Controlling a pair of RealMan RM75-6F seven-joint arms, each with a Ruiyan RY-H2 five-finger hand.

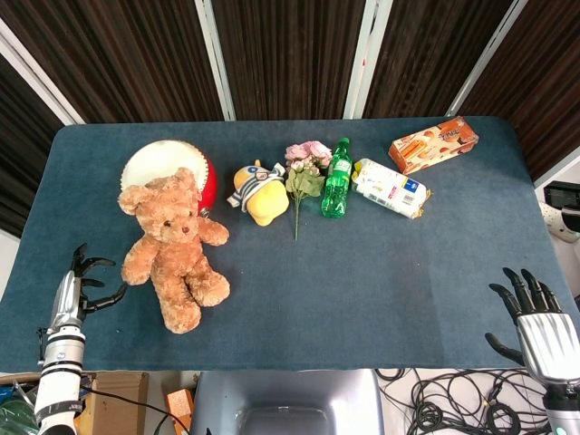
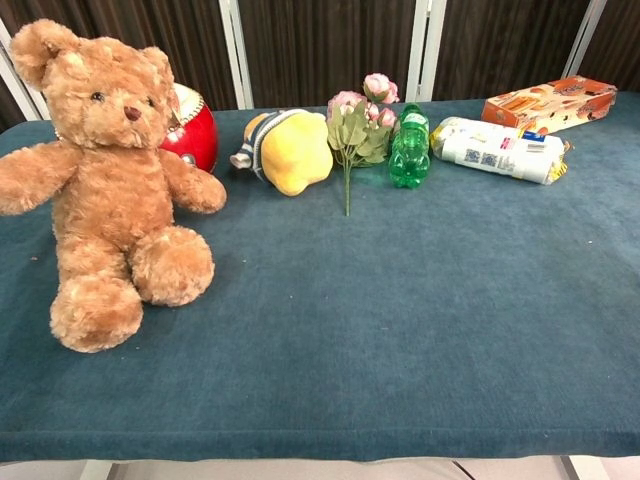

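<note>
A brown teddy bear (image 1: 174,246) (image 2: 112,175) sits on the blue table (image 1: 362,272), leaning against a red and white drum (image 1: 168,168) (image 2: 192,132). My left hand (image 1: 77,288) hovers at the table's front left corner, turned edge-on, fingers apart and holding nothing; the bear is the nearest thing to it. At the front right edge, my right hand (image 1: 536,324) has spread fingers and holds nothing. Neither hand shows in the chest view.
Along the back lie a yellow plush toy (image 1: 258,195) (image 2: 288,150), a pink flower sprig (image 1: 304,172) (image 2: 355,130), a green bottle (image 1: 337,178) (image 2: 409,148), a white packet (image 1: 391,188) (image 2: 500,150) and an orange box (image 1: 433,144) (image 2: 548,103). Cables (image 1: 435,403) lie on the floor below.
</note>
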